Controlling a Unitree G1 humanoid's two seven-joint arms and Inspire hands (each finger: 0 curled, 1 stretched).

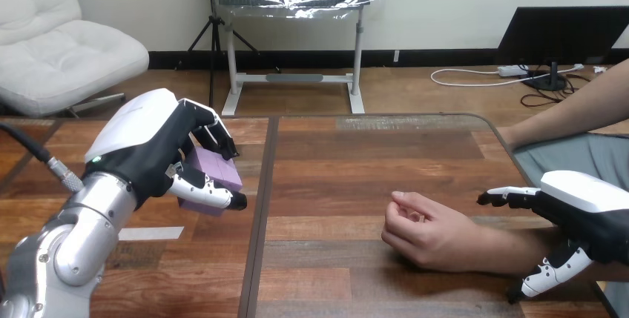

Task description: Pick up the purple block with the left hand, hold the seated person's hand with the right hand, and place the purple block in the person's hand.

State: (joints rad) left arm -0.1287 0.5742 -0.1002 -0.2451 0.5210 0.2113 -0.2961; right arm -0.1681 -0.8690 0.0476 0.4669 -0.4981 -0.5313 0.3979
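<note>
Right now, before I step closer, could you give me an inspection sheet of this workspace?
Surface: wooden table, a dark seam running down it.
Job's things: purple block at the left; person's hand resting on the table, fingers loosely curled.
Clutter: nothing seen.
Robot hands: left robot hand curled round the purple block; right robot hand open, at the person's forearm, not gripping it.
Cables: nothing seen on the table.
Surroundings: person at the table's right side.
</note>
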